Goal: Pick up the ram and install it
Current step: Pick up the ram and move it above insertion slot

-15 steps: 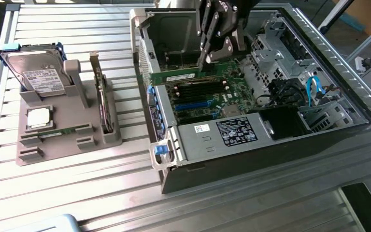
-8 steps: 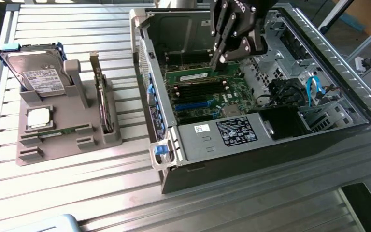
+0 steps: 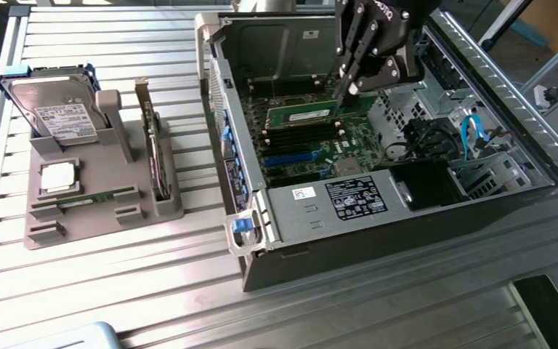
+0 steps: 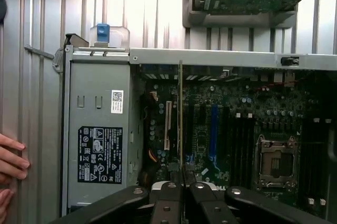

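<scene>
Ribbed metal table, your gripper jaws clamped on the ram, stick edge-on inside the open case, black power-supply label inside the case, print unreadable, person's hand just outside the case.

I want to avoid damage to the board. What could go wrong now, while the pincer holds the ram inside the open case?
1. The ram, clamped in the pincer, hangs above the motherboard. If it is not lined up with the black slots, it might strike other parts.
2. A person's hand lies close to the case, near the arm's working space.
</scene>
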Tool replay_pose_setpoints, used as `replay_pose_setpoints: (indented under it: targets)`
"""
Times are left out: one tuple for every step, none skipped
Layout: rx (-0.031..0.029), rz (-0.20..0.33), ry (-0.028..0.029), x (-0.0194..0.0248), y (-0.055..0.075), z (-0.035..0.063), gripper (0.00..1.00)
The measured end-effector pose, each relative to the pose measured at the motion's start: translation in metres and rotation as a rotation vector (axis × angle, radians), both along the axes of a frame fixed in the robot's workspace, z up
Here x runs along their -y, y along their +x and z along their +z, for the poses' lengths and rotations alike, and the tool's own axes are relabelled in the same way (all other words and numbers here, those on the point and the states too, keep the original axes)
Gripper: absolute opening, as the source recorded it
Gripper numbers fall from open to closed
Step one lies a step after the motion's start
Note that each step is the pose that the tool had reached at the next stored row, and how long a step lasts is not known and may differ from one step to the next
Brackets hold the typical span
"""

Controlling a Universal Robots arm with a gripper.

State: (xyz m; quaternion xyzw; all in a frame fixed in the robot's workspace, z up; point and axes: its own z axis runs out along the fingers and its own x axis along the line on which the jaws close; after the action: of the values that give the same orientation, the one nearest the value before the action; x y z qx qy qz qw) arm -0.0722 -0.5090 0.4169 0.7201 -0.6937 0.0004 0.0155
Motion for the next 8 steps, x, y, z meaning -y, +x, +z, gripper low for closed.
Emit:
replay_pose_setpoints:
  targets:
    - [0.0,0.0,0.0,0.0005,0.006,0.0,0.12]
    - [0.0,0.0,0.0,0.0008,0.009,0.0,0.12]
    - [0.0,0.0,0.0,0.0011,0.012,0.0,0.12]
    - [0.0,0.0,0.0,0.0013,0.015,0.0,0.12]
    - [0.0,0.0,0.0001,0.0015,0.017,0.0,0.12]
    - [0.0,0.0,0.0,0.002,0.022,0.0,0.12]
    - [0.0,0.0,0.0,0.0023,0.025,0.0,0.12]
    - [0.0,0.0,0.0,0.0025,0.028,0.0,0.12]
